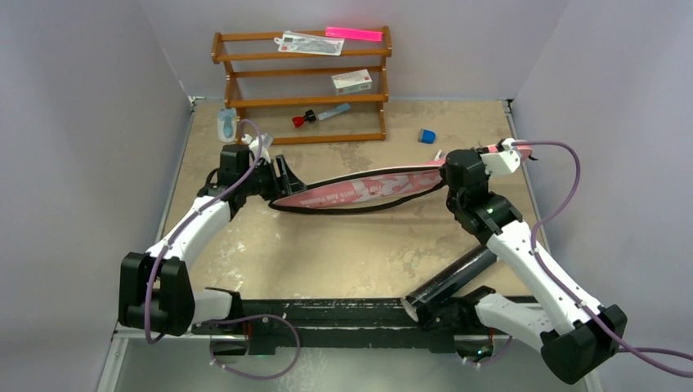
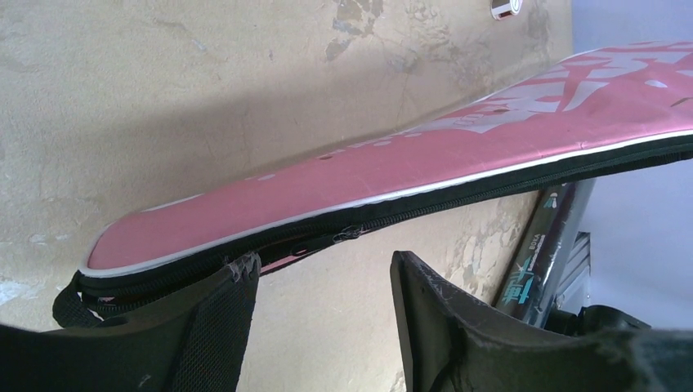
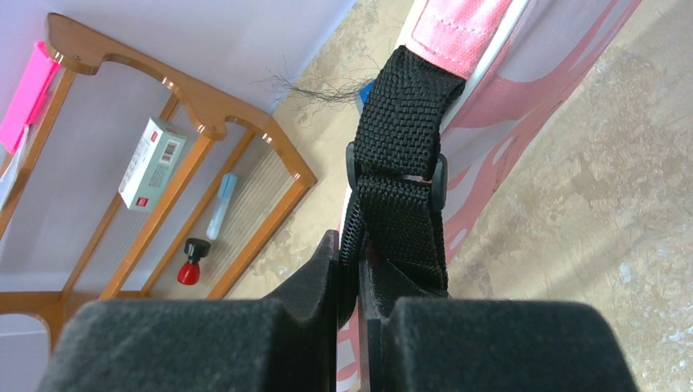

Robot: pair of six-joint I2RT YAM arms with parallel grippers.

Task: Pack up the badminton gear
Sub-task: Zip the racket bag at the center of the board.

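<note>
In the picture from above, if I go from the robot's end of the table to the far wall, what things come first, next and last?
black tube → pink bag → wooden rack

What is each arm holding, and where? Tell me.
The right fingers pinch the pink bag by its black strap; the left fingers stand open at its other end, holding nothing.

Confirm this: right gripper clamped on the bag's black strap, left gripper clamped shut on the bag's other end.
Wrong on the left gripper: it is open, jaws apart at the bag edge, as the left wrist view shows. The right gripper does clamp the black strap.
</note>
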